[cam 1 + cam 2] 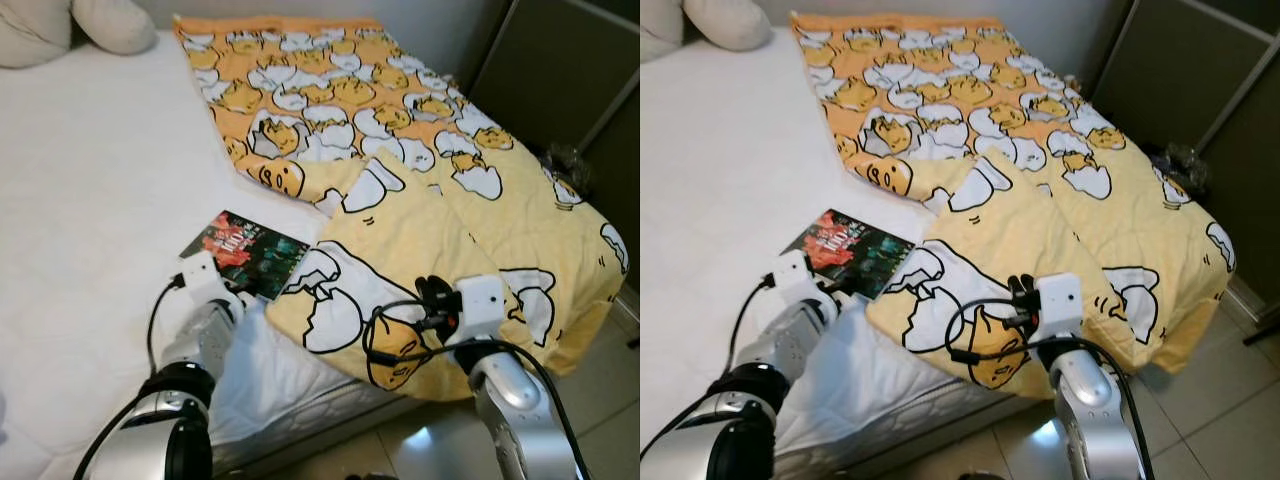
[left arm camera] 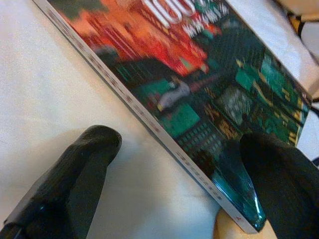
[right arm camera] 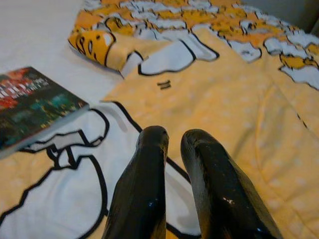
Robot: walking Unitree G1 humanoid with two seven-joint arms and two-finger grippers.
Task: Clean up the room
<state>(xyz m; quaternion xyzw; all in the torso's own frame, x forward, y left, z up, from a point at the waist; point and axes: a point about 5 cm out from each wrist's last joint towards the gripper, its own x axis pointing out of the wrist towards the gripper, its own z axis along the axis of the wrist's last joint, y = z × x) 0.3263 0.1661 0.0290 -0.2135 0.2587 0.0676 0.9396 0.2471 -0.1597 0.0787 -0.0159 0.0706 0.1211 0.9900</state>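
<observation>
While the left gripper [image 2: 174, 164] straddles the near corner of the book [image 1: 243, 253], its two black fingers [image 2: 75, 169] stand wide apart, one hovering above the bare white mattress [image 1: 90, 200] outside the spine edge and the other lying over the glossy cover at the corner; nothing is gripped yet. The book lies flat on the mattress near the foot edge of the bed, its far corner touching or just tucked under the fold of the yellow egg-print blanket [image 1: 430, 230], which is spread rumpled over the other half of the bed and hangs over the side. The right gripper [image 3: 174, 149] hovers low above that blanket with its fingers nearly together and empty, the book lying off to its side. The step in hand looks to be the pickup of the book, and a good grip likely depends on getting the lower finger beneath the cover edge: pressing lightly into the soft mattress should let the corner ride up onto that finger before closing. A glossy cover may slip, so the pinch is better placed further in from the corner, closed firmly, and lifted slowly so that the blanket fold does not drag along. Two pillows [image 1: 60, 25] lie at the head of the bed.
</observation>
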